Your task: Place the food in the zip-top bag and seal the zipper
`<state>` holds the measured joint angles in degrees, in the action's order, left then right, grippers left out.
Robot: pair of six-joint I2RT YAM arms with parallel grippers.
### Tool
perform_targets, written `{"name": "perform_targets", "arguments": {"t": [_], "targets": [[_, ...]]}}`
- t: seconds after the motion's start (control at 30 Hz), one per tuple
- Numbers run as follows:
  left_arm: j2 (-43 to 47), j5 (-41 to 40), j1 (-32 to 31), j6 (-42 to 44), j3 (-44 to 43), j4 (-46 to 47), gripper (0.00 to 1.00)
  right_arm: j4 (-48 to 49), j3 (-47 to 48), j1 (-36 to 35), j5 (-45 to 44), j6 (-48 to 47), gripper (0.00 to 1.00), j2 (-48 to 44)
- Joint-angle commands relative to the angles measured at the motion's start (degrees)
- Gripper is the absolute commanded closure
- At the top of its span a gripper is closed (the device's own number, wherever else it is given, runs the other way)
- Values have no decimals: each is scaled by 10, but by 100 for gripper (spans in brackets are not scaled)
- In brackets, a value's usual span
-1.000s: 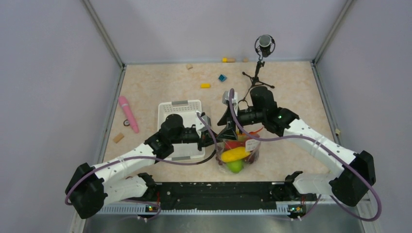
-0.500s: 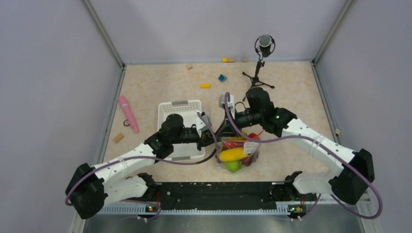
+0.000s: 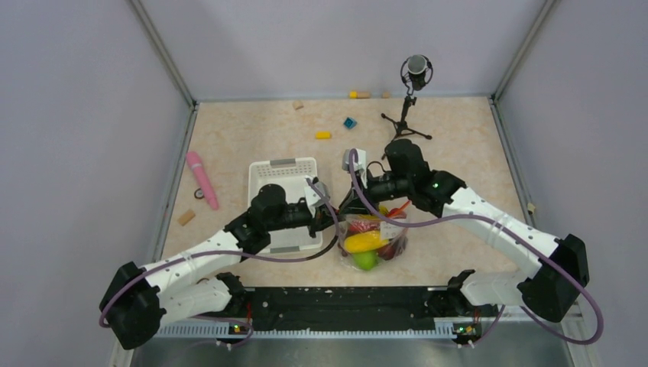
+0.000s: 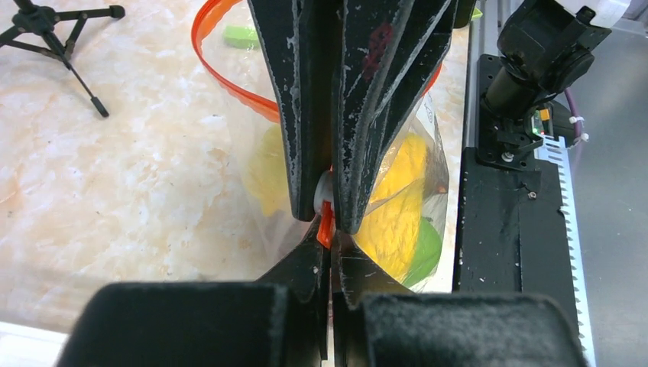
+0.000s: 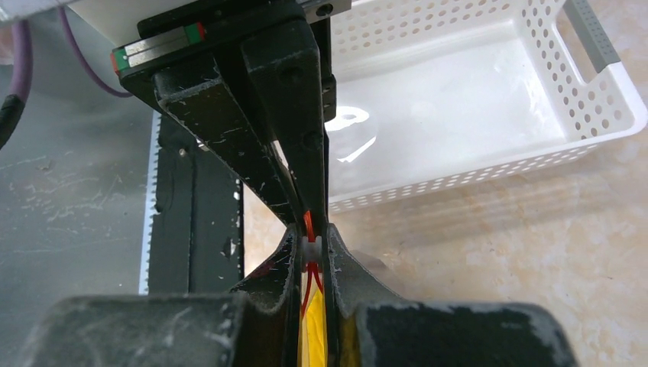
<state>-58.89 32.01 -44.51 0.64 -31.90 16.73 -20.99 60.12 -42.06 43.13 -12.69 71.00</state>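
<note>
Two grippers, left gripper (image 4: 328, 243) and right gripper (image 5: 309, 241), are both clamping tight on the single zipper (image 4: 225, 76), fingertips meeting nose to nose at one spot just off the white basket's (image 3: 284, 200) right side. One zip-top bag (image 3: 376, 243) is sitting just right of the basket, carrying the food (image 3: 365, 242): one green fruit (image 3: 367, 261), yellow and red pieces too bunched for counting. One pink stick (image 3: 202, 178) is lying well left of the basket.

1 zip-top bag (image 3: 372, 238), 1 white basket (image 3: 283, 187), 1 pink stick (image 3: 202, 179), 1 tripod (image 3: 406, 122), 1 yellow block (image 3: 323, 135), 1 blue block (image 3: 349, 122).
</note>
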Motion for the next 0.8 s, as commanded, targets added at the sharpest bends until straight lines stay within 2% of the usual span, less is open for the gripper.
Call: {"name": "perform_targets", "arguments": {"t": [0.0,0.4,0.77], "targets": [[39,-33,0,-4,11,55,100,-35,16,-4,-67,-22,100,-18],[75,-79,0,-4,33,41,100,-51,1,-3,-192,-12,100,-56],[87,-145,0,-4,47,49,100,-57,-10,-3,-363,79,100,-93]]}}
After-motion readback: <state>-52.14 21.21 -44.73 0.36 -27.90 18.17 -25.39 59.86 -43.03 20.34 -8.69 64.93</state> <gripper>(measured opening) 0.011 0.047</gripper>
